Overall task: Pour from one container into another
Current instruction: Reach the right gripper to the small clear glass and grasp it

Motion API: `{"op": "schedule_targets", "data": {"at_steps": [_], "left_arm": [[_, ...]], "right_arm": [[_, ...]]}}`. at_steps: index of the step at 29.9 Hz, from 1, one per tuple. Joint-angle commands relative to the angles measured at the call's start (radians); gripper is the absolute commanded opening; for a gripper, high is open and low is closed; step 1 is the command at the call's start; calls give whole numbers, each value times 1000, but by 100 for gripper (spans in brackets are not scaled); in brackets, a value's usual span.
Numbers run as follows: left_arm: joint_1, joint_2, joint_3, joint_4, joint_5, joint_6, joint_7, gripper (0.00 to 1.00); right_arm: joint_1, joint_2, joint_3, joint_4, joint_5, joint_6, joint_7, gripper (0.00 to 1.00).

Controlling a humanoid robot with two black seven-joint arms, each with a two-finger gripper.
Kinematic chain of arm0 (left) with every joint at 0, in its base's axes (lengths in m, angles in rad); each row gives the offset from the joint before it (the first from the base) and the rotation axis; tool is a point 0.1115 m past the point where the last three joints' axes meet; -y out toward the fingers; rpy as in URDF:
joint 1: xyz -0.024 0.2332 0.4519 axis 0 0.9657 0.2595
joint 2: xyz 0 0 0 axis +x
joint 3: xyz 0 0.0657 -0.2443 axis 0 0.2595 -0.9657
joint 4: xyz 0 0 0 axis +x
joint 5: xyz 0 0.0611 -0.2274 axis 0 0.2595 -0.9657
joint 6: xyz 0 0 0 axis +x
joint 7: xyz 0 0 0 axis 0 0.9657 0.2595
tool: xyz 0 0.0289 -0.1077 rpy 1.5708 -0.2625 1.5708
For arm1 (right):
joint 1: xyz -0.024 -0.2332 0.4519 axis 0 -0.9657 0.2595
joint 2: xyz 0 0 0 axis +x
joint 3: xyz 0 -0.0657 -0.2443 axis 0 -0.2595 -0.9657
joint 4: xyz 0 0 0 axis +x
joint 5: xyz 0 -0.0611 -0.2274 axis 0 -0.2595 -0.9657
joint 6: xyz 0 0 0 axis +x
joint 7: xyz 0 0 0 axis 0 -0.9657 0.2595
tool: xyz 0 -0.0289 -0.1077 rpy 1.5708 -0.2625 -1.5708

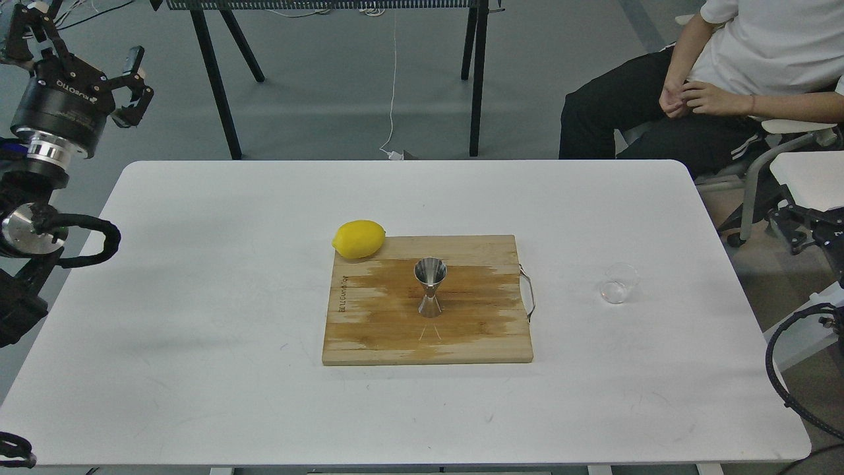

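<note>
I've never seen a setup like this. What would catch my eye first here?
Probably the bright yellow lemon at the far left corner of the wooden cutting board, then the shiny metal jigger standing upright mid-board. A small clear glass cup sits alone on the white table to the right, while the left tool hangs open, raised off to the left.

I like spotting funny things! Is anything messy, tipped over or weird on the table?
Nothing is tipped or spilled. The jigger stands upright on the cutting board, whose middle looks darker, perhaps damp. The lemon sits half off the board's corner.
</note>
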Motion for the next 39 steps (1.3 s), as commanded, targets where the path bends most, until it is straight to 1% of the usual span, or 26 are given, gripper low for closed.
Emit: {"op": "schedule_targets", "data": {"at_steps": [1, 3, 5, 10, 11, 14, 18, 23, 25, 26, 28, 31, 35, 39], "left_arm": [[3, -26, 2, -2, -53, -11, 0, 100], [3, -40, 2, -2, -64, -11, 0, 100], [5, -42, 2, -2, -67, -6, 0, 100], [5, -37, 2, -2, -67, -1, 0, 100], [5, -37, 2, -2, -67, -1, 0, 100], [6, -37, 2, -2, -67, -1, 0, 100], [6, -37, 2, -2, -67, 0, 0, 100], [11, -37, 2, -2, -67, -1, 0, 100], [16, -38, 2, -2, -68, 0, 0, 100], [16, -40, 2, -2, -67, 0, 0, 100], [16, -42, 2, -2, -68, 2, 0, 100], [16, -42, 0, -2, -76, 2, 0, 100], [23, -37, 3, -2, -77, -1, 0, 100], [25, -37, 3, -2, -79, -1, 0, 100]], "right_arm": [[-139, 3, 41, 166, 28, 0, -1, 100], [-202, 5, 39, 217, 91, 0, -3, 100], [-245, 13, 27, 227, 135, 0, -3, 100], [-257, 56, -22, 230, 136, 0, -12, 100], [-251, 66, -46, 234, 139, -37, -18, 100], [-246, 92, -62, 237, 142, -107, -30, 99], [-242, 131, -82, 238, 130, -134, -33, 99], [-185, 134, -125, 234, 87, -222, -41, 100], [-157, 135, -153, 226, 91, -243, -69, 100], [-150, 140, -153, 224, 94, -257, -91, 100], [-144, 175, -146, 223, 99, -286, -122, 100], [-142, 230, -124, 212, 102, -318, -127, 100], [-144, 261, -102, 174, 100, -325, -135, 100], [-121, 287, -102, 120, 102, -332, -156, 100]]}}
